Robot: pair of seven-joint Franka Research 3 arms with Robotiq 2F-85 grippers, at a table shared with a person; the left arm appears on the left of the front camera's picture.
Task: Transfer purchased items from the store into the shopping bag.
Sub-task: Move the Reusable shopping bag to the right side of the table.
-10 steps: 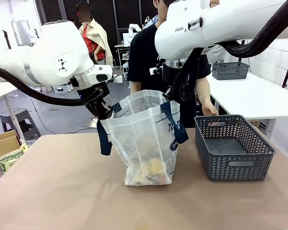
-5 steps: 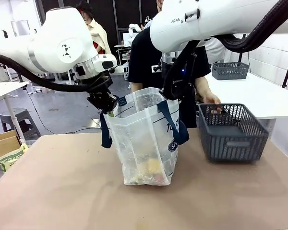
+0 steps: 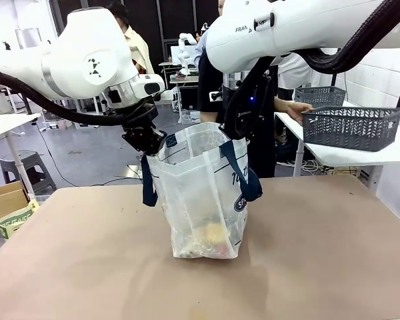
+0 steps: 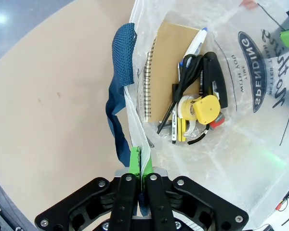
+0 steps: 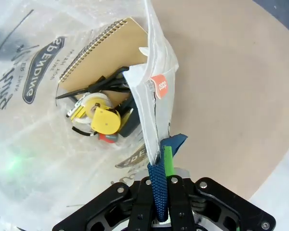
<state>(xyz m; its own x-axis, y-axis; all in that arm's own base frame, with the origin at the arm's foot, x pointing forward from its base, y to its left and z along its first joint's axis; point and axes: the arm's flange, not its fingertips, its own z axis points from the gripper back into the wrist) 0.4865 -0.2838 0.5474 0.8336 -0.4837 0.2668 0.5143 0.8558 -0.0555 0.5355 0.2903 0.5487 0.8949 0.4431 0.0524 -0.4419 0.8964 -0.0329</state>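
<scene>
The shopping bag [image 3: 199, 190] stands upright in the middle of the table, its mouth held open from both sides. My left gripper [image 3: 151, 143] is shut on the bag's left rim [image 4: 137, 144], beside a navy handle [image 4: 123, 53]. My right gripper [image 3: 236, 127] is shut on the right rim and its navy strap [image 5: 159, 180]. The purchased items [image 4: 192, 103] lie at the bottom of the bag: a brown spiral notebook [image 5: 103, 53], a yellow tape dispenser [image 5: 105, 120], a black stapler [image 4: 214, 82], scissors and pens. A person's hand [image 3: 292, 109] holds the store [image 3: 350, 127], the dark grey basket, off the table at the right.
A white side table [image 3: 360, 152] stands behind on the right with a second grey basket [image 3: 320, 97] on it. A cardboard box [image 3: 5, 200] sits beyond the table's left edge. The brown tabletop [image 3: 320, 240] is bare around the bag.
The person has lifted the grey basket off the table's right side and carried it up and away to the right. Both grippers kept their hold on the bag's rim and rose slightly.
</scene>
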